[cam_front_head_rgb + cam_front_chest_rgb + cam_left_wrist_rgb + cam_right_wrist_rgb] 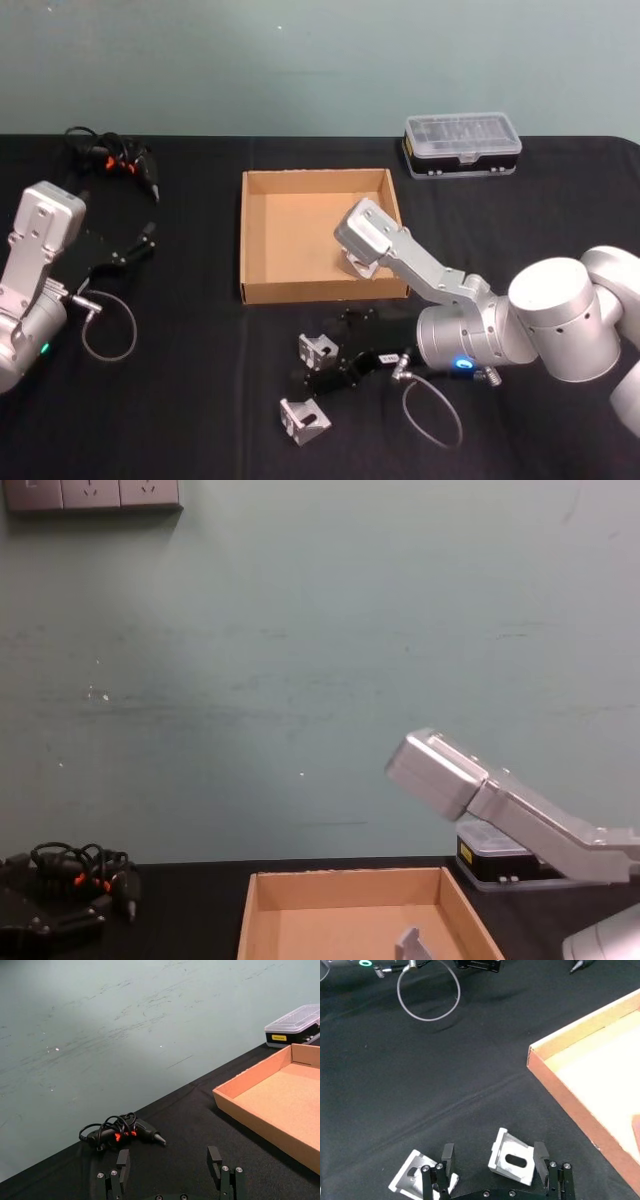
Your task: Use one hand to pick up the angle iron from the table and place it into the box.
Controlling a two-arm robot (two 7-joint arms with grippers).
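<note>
Between my right gripper (494,1152) and the bare floor of the box (320,292) stands only its low front wall. A second angle iron (410,1177) lies just beside one finger. Left of the box, the table (200,400) gives free passage.

A clear-lidded plastic case with a black base (463,143) lay far back on the right. A tangle of black cables with orange bits (112,158) lay far back on the left.
</note>
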